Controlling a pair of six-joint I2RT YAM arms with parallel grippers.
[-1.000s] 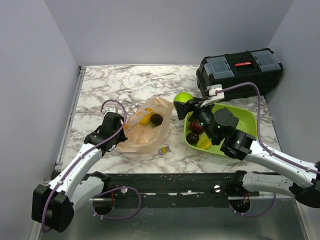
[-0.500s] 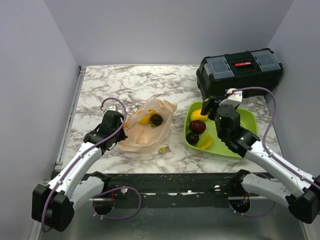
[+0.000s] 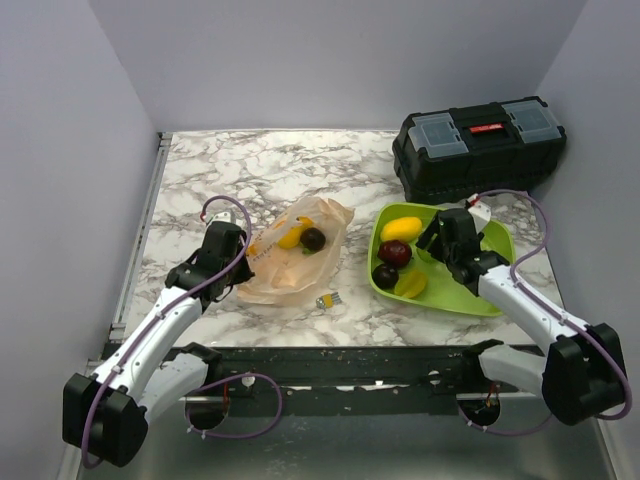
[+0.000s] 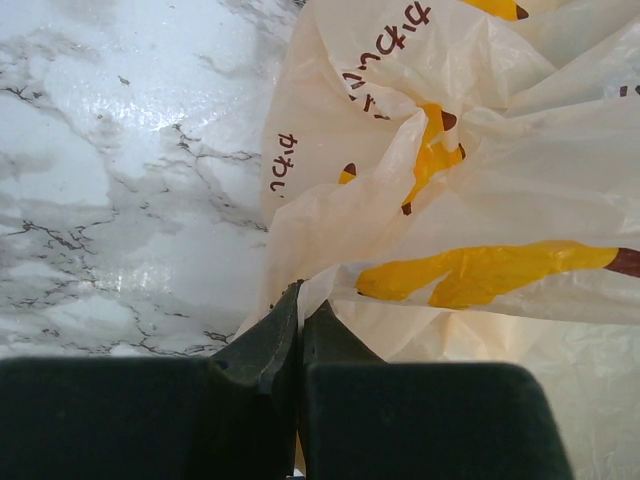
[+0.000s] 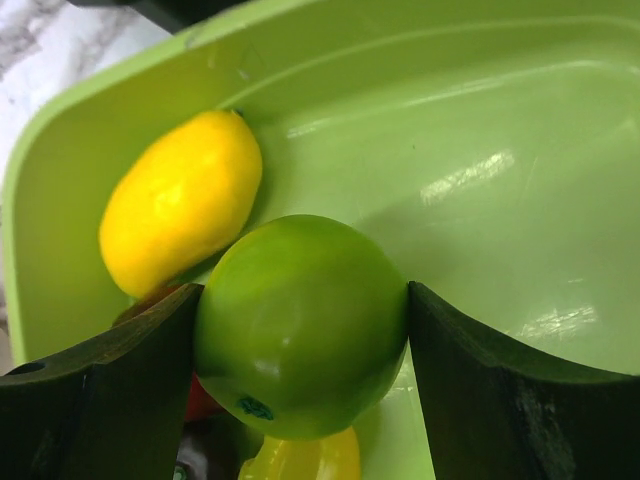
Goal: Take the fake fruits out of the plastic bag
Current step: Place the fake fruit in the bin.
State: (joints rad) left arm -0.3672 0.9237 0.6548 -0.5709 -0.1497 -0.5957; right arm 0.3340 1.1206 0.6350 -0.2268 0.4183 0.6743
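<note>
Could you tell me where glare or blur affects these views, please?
Top external view: even, soft light, nothing blurred. Left wrist view: pale glare on the marble table, plastic bag print crisp, left tool dark and underlit. Right wrist view: bright glare streaks on the green tray, green apple slightly soft up close.

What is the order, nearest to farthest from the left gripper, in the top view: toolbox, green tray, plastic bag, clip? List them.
1. plastic bag: pinched at its left edge by the left gripper.
2. clip: on the marble, just right of the bag.
3. green tray: farther right.
4. toolbox: back right corner.
</note>
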